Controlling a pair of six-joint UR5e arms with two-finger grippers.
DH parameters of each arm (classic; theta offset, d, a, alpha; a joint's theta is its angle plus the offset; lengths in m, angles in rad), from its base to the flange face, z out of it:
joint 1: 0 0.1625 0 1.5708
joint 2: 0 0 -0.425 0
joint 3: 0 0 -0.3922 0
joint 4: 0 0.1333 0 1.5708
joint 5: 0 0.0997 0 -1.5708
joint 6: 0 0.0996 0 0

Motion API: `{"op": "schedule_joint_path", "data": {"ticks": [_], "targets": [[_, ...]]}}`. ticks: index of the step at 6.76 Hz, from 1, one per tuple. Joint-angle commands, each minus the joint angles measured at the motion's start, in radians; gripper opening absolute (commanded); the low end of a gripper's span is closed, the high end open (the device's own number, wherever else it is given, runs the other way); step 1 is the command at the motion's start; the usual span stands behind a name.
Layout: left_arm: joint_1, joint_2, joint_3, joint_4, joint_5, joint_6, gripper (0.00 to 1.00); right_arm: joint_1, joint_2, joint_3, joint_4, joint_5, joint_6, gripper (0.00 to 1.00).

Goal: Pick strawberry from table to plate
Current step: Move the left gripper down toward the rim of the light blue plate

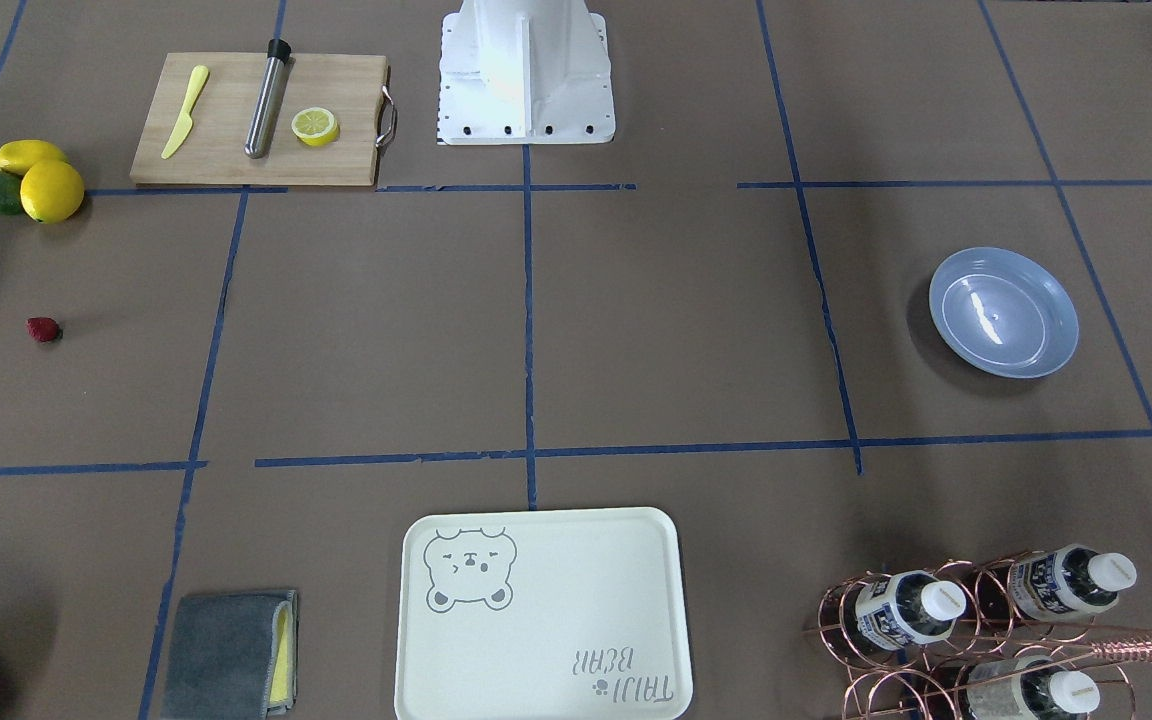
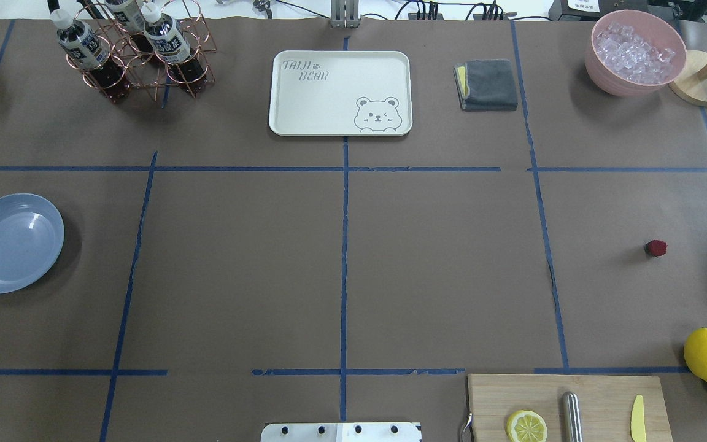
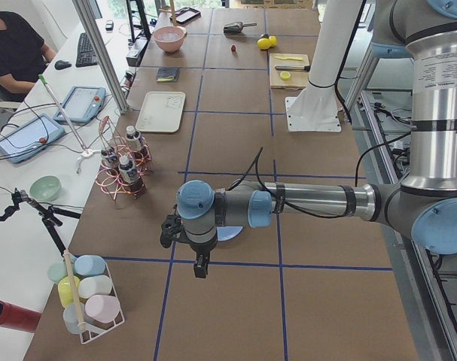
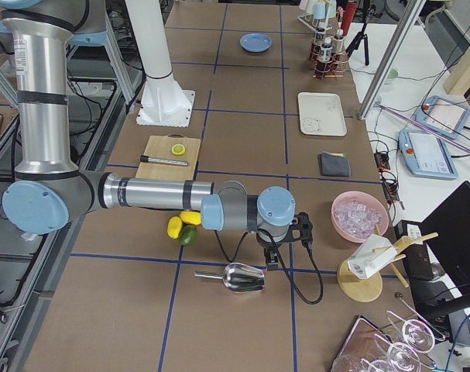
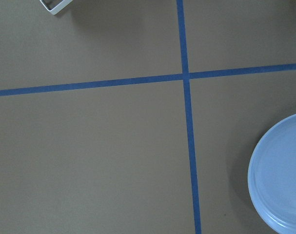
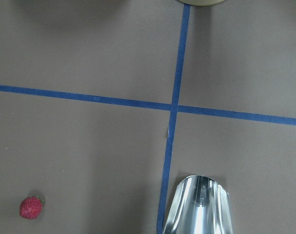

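The strawberry lies by itself on the brown desk, at the right of the overhead view and about halfway up the frame. In the front-facing view it sits near the left edge, below the lemons. The light-blue plate rests at the far left edge of the overhead view, well apart from the berry, with several blue tape lines between them. In the left side view the left hand hangs from the near arm at the centre of the frame and points down at the desk. A sliver of the plate shows behind that arm. The left wrist camera catches the plate's rim at the lower right of its frame. In the right side view the right hand hangs from the near arm, pointing down just above and beside a metal scoop. The right wrist camera shows the strawberry at its lower left and the scoop at the bottom centre, the two apart on either side of a tape line. Both hands have their fingers spread. A wooden cutting board sits along the bottom right of the overhead view, and a cream bear tray lies at the top centre.
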Motion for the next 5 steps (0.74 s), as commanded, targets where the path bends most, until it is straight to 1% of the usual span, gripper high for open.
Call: {"op": "schedule_joint_path", "data": {"ticks": [1,2,3,4,5], "targets": [[-0.001,0.005,-0.018,-0.011,-0.001,0.001,1.00,0.000,0.004,0.002,0.010,0.005,0.000,1.00],[-0.001,0.003,-0.024,-0.013,-0.003,-0.002,1.00,0.000,0.008,0.010,0.008,0.004,0.000,1.00],[0.000,0.000,-0.014,-0.058,-0.007,-0.004,1.00,0.000,0.006,0.028,0.008,0.005,0.000,1.00],[0.005,0.003,-0.013,-0.109,-0.010,-0.107,1.00,0.000,0.003,0.063,0.002,0.004,0.001,1.00],[0.064,0.009,-0.013,-0.205,-0.010,-0.225,1.00,0.000,0.003,0.067,0.002,-0.002,0.000,1.00]]}}
